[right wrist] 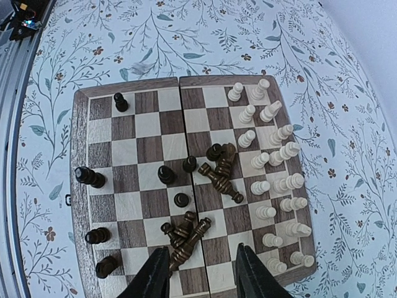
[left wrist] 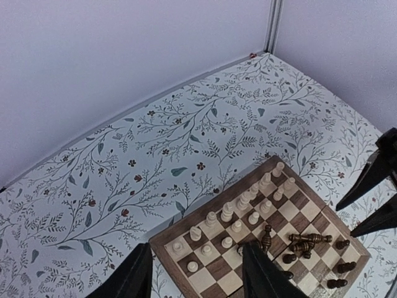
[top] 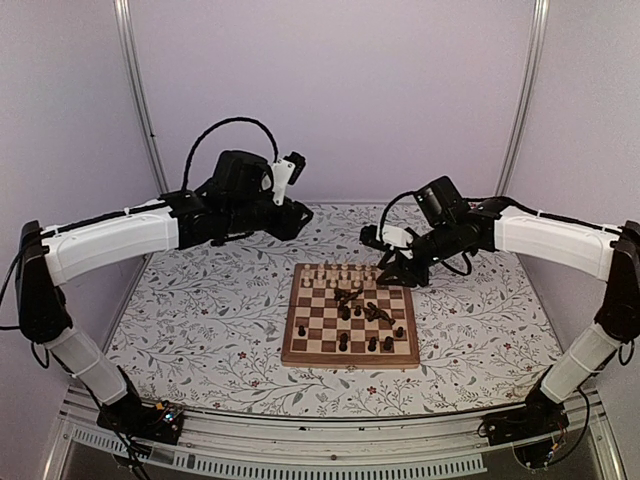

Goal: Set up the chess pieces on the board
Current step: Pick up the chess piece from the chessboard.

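I log right gripper (right wrist: 203,261) splayed, empty, nearer; toppled dark-brown wooden chess pieces (right wrist: 185,238) just ahead, axes diagonal; left gripper (left wrist: 197,267) splayed.

pale chess pieces (right wrist: 270,180) stand in two rows on the board (right wrist: 138,149); dark pieces (right wrist: 218,172) lie scattered mid-board.

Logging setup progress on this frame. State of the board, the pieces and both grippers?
board: open flat.
pale pieces: upright, in two rows along one edge.
fallen dark pieces: lying in two heaps mid-board.
standing dark pieces: upright, scattered, not in rows.
left gripper: open, empty.
right gripper: open, empty, over the board.
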Controlling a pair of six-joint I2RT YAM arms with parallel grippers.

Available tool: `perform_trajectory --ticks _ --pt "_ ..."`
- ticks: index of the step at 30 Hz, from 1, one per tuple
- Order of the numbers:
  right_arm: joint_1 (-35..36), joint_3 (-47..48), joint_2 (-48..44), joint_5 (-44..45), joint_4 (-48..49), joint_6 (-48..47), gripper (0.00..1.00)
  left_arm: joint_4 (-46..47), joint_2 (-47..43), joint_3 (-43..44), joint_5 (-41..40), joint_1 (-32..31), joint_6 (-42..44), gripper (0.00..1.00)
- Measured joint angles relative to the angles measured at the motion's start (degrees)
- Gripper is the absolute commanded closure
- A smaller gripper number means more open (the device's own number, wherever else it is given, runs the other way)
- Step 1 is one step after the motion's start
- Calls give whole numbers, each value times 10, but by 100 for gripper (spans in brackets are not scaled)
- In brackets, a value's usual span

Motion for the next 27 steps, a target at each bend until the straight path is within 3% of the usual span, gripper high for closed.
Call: perform_trajectory --ticks 12,20,25,27 --pt "45 128 185 -26 -20 9 58 -14 -22 -86 1 38 -16 40" --pt "63 153 243 -10 -45 10 58 -10 -22 -91 24 62 -14 41" --pt "63 157 260 -7 -55 12 67 -10 -23 -91 40 62 -14 40" --pt "63 163 264 -7 -59 11 76 -10 -23 -91 44 62 -14 40"
